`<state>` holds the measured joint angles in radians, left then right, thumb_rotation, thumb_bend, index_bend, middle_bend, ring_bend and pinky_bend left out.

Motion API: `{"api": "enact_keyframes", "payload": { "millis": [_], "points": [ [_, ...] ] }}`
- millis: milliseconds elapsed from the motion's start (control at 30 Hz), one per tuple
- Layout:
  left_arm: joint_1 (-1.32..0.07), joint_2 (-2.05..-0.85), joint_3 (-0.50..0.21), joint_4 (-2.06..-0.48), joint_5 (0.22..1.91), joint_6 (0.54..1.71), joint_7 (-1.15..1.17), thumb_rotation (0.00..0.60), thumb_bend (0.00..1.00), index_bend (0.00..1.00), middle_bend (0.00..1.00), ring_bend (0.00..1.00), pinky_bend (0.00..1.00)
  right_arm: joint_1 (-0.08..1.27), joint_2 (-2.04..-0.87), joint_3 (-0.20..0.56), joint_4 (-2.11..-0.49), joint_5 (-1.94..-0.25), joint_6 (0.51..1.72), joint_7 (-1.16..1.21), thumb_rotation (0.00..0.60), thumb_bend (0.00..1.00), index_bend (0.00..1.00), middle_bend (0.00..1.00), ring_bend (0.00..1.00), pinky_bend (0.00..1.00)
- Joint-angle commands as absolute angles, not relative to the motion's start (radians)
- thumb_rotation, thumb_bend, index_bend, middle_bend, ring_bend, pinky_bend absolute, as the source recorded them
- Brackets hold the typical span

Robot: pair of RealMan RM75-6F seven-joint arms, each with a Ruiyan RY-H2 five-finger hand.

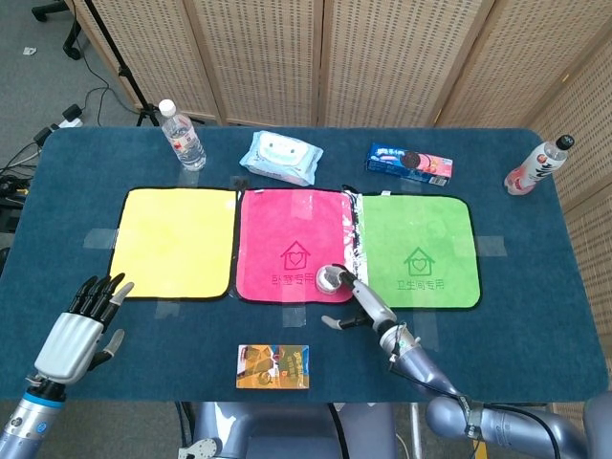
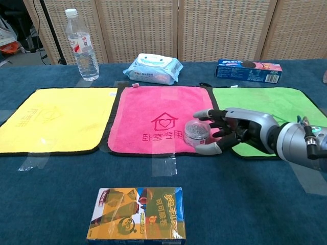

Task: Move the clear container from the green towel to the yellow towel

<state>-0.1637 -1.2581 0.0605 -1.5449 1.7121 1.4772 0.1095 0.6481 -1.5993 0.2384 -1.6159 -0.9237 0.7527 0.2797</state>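
Note:
A small clear round container (image 1: 332,278) (image 2: 196,132) is held low over the pink towel's (image 1: 292,239) (image 2: 153,109) front right part. My right hand (image 1: 368,304) (image 2: 232,133) grips it between the thumb below and the fingers (image 2: 209,114) above. The green towel (image 1: 416,251) (image 2: 265,102) lies to the right with nothing on it. At the far left the yellow towel (image 1: 174,242) (image 2: 51,120) is bare too. My left hand (image 1: 81,330) hovers open near the table's front left corner, seen only in the head view.
Along the back stand a water bottle (image 1: 182,135) (image 2: 82,45), a wipes pack (image 1: 280,157) (image 2: 153,69), a cookie box (image 1: 409,163) (image 2: 249,70) and a pink bottle (image 1: 537,164). A snack box (image 1: 273,366) (image 2: 138,214) lies at the front edge.

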Motion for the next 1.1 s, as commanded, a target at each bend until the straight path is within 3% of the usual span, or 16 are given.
{"api": "enact_keyframes", "payload": {
  "millis": [33, 633, 967, 1100],
  "points": [
    [-0.164, -1.258, 0.061, -1.545, 1.713, 1.477, 0.109, 0.600, 0.44, 0.00, 0.00, 0.00, 0.00, 0.652, -1.606, 0.239, -1.622, -0.922, 0.756, 0.271, 0.600, 0.31, 0.08, 0.00, 0.00, 0.05],
    [-0.161, -1.254, 0.062, -1.549, 1.722, 1.489, 0.106, 0.600, 0.44, 0.00, 0.00, 0.00, 0.00, 0.681, -1.620, 0.257, -1.665, -0.881, 0.790, 0.194, 0.600, 0.31, 0.08, 0.00, 0.00, 0.05],
    [-0.161, -1.257, 0.062, -1.549, 1.722, 1.485, 0.114, 0.600, 0.44, 0.00, 0.00, 0.00, 0.00, 0.673, -1.502, 0.262, -1.705, -0.874, 0.848, 0.101, 0.600, 0.31, 0.08, 0.00, 0.00, 0.05],
    [-0.161, -1.260, 0.064, -1.548, 1.720, 1.480, 0.123, 0.600, 0.44, 0.00, 0.00, 0.00, 0.00, 0.639, -1.393, 0.216, -1.761, -0.920, 0.845, 0.073, 0.600, 0.31, 0.08, 0.00, 0.00, 0.05]
  ]
}}
